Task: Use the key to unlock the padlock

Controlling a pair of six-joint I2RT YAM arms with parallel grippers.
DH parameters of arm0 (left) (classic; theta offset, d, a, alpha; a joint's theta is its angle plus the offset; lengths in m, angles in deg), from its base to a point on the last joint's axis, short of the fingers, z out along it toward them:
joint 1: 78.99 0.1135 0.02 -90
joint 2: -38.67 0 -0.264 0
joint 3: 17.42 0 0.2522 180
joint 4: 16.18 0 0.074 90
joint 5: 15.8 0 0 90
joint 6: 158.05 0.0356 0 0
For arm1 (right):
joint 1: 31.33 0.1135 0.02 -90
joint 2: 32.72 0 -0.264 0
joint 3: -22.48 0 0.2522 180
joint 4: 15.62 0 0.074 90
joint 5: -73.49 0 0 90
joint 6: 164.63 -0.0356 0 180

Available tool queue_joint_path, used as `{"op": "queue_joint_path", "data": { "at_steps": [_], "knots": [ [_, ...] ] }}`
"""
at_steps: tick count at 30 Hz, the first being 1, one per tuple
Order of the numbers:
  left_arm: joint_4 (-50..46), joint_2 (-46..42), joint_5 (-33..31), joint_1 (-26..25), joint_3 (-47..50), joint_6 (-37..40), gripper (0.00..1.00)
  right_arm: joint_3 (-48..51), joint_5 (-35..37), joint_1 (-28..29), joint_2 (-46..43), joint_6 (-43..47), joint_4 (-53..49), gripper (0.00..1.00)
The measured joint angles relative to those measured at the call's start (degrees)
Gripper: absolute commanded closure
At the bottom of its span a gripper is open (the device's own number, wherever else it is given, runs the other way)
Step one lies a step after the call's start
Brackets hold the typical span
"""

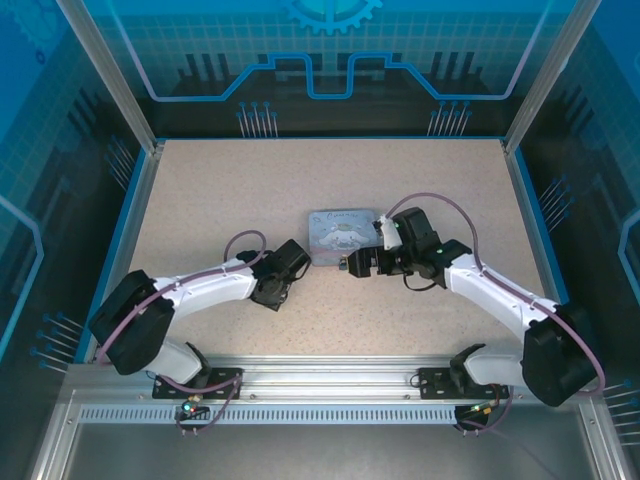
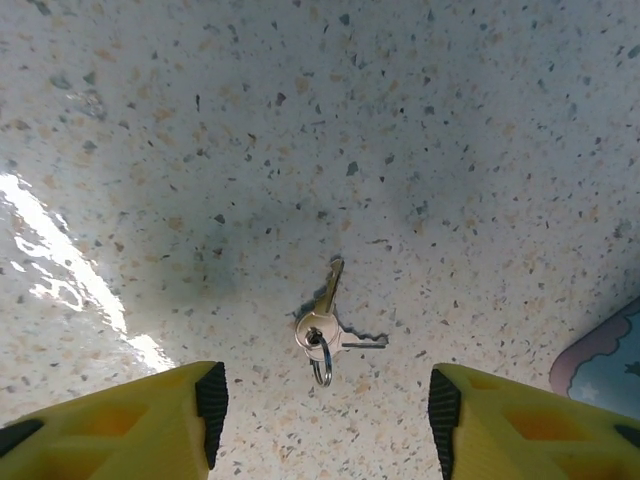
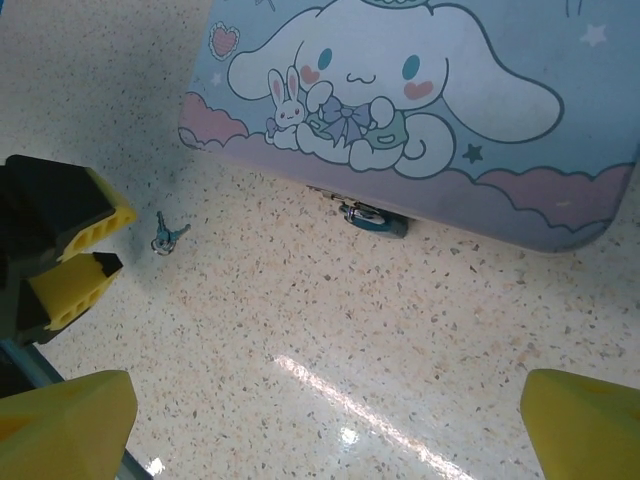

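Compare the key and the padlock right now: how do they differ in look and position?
The key is a thin pale sliver on a ring with a second key; the padlock is a stubby bluish block. The key lies loose on open table, between the left gripper's open fingers, untouched; the padlock is tucked against the tin's edge. Both are tiny, and nothing holds either.

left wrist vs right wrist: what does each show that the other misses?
Left wrist: close detail of the keys, two on one ring, blades splayed. Right wrist: the padlock at the edge of the tin, its cartoon lid, and the open left end effector beside the keys. Both: the keys lying on the speckled table, plus some of the pale blue tin.
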Motion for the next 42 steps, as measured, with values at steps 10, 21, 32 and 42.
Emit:
{"op": "queue_joint_path", "data": {
  "at_steps": [10,21,32,42],
  "knots": [
    [2.1,3.23,0.37,0.13,-0.02,-0.2,0.51,1.2,-1.22,-1.86,-1.73,0.0,0.0,0.0],
    [2.38,5.79,1.66,1.25,-0.79,-0.17,0.57,1.79,-1.2,-2.36,-3.23,0.0,-0.15,0.0],
    [-1.84,8.76,3.08,2.01,-4.13,-0.07,0.63,1.92,-0.96,-2.6,-4.96,0.0,-0.5,0.0],
    [-6.1,11.93,5.33,3.39,-7.87,1.88,0.65,2.75,0.13,-3.02,-7.85,0.0,-1.36,0.0]
  ]
}}
